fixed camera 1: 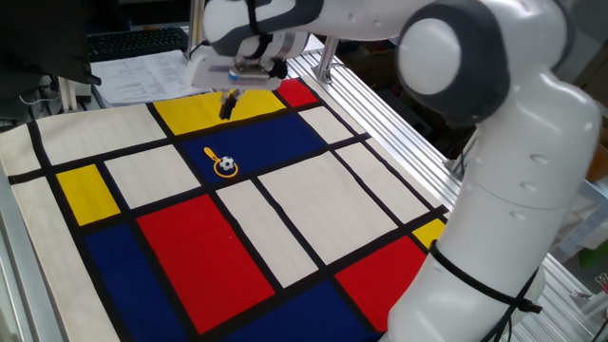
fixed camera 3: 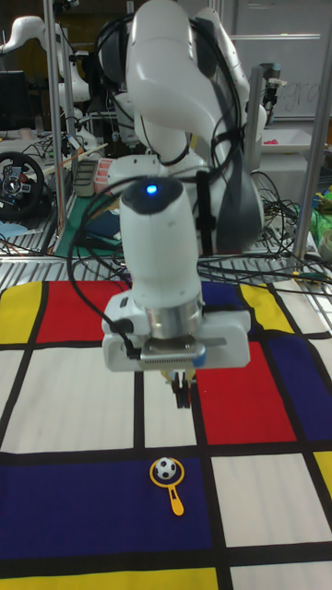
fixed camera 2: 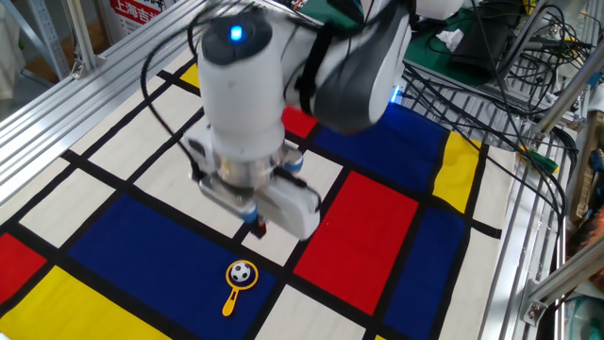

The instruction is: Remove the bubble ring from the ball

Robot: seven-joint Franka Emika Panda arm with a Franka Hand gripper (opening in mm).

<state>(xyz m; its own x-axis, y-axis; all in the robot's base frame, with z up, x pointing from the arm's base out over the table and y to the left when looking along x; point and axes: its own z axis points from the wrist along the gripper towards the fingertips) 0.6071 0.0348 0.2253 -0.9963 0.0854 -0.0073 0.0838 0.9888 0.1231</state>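
Observation:
A tiny black-and-white ball (fixed camera 1: 226, 163) (fixed camera 2: 243, 272) (fixed camera 3: 165, 468) rests on a blue patch of the colour-block cloth. The orange-yellow bubble ring (fixed camera 1: 218, 160) (fixed camera 2: 231, 302) (fixed camera 3: 176, 502) lies flat around it, its short handle sticking out to one side. My gripper (fixed camera 1: 226, 107) (fixed camera 2: 257, 229) (fixed camera 3: 182, 391) hangs above the cloth, a short way from the ball and clear of it. Its dark fingers point down, pressed together, with nothing between them.
The cloth (fixed camera 1: 190, 247) of red, blue, yellow and white panels covers the table. Aluminium frame rails (fixed camera 1: 399, 123) run along its edges. Papers and a keyboard (fixed camera 1: 142, 57) lie beyond one end, and cables (fixed camera 2: 510, 57) beyond another.

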